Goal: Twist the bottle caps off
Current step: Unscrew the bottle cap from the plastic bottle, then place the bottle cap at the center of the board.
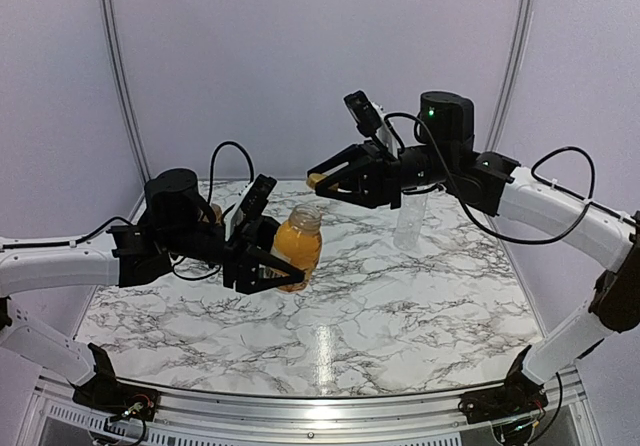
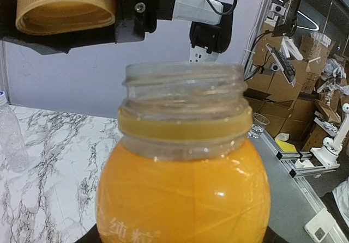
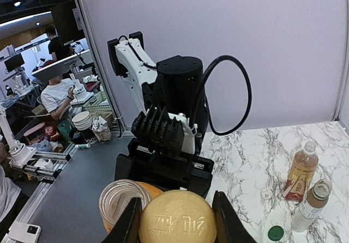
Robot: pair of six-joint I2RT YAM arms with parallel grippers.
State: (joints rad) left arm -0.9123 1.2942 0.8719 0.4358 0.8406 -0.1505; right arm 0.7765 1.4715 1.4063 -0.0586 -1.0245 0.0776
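Orange cap in R gripper, bottle uncapped

Top external: high at the near edge, looking down and forward across the marble table.
Left wrist: very close, level with the orange juice bottle neck, the orange cap above-left.
Right wrist: just behind that cap, looking over it at the left arm.
All three views share bottle and cap.
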